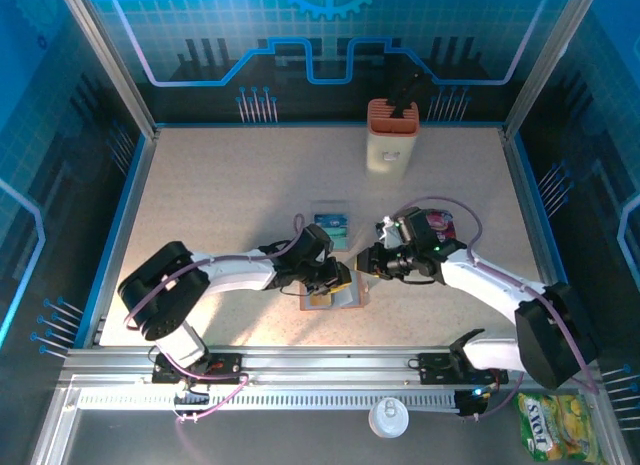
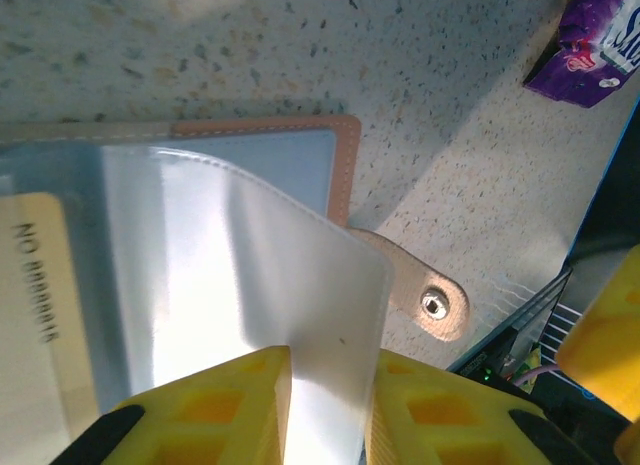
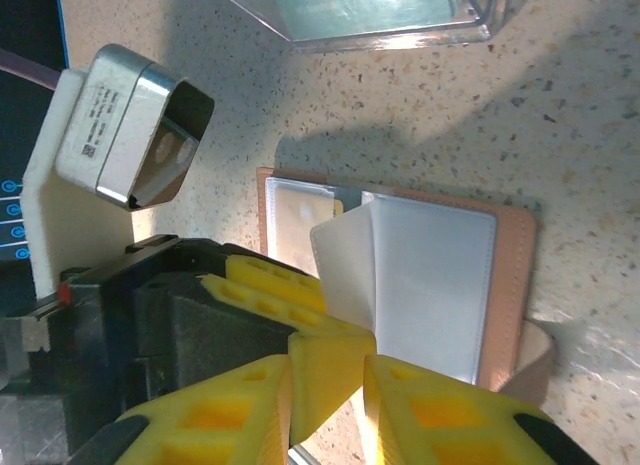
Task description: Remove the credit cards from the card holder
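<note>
An orange-tan credit card (image 2: 40, 315) sits tucked in the open card holder (image 1: 338, 300). The holder lies flat on the speckled surface (image 1: 220, 205), near the arm bases and between my two end effectors.

In the left wrist view the card shows at the left edge of the holder. Its printed number runs up the frame, so I judge its long axis points away from the left fingers rather than across them. A clear sleeve (image 2: 250, 285), one plastic page of the holder, stands raised off the card.

My left end effector (image 1: 338, 277) is part open around the free edge of that sleeve, with its yellow fingers (image 2: 220, 405) on either side of it. The holder's brown snap tab (image 2: 432, 305) sticks out sideways, toward the right arm.

My right end effector (image 1: 368, 263) hovers just beside the holder on that tab side. Its fingers are nearly together, and I cannot tell whether they pinch anything.

The left end effector is the nearer one and touches the holder, but it is occupied with the sleeve. I therefore judge that the card must be reached from the right side, in under the raised page.

Farther back on the surface, a clear tray (image 3: 400, 40) holds teal cards (image 1: 333, 228).
</note>
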